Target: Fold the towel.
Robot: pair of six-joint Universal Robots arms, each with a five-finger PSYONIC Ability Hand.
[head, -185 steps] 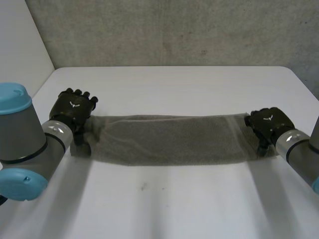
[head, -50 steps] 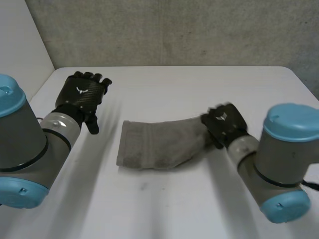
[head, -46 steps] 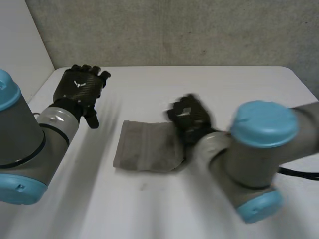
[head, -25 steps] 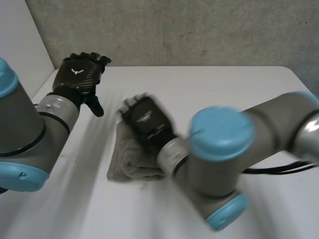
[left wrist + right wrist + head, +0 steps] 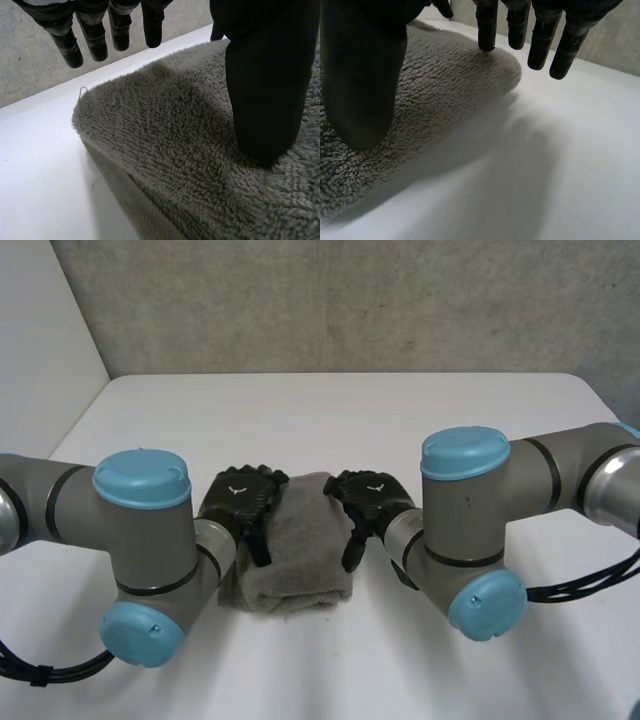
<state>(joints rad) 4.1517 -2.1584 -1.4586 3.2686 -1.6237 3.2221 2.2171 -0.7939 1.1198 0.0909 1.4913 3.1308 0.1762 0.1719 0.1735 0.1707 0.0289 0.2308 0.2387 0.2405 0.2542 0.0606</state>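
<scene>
Near the middle of the white table lies the folded grey towel, the left hand at one side edge and the right hand at the other. Both hands are spread, fingers straight and clear of the cloth. Each thumb appears to press into the pile, though shadow blurs the contact. In the head view the hands cover the towel's side edges.

Grey terry towel, folded compact, on table

towel sides apparently hidden under left hand, right hand
</scene>
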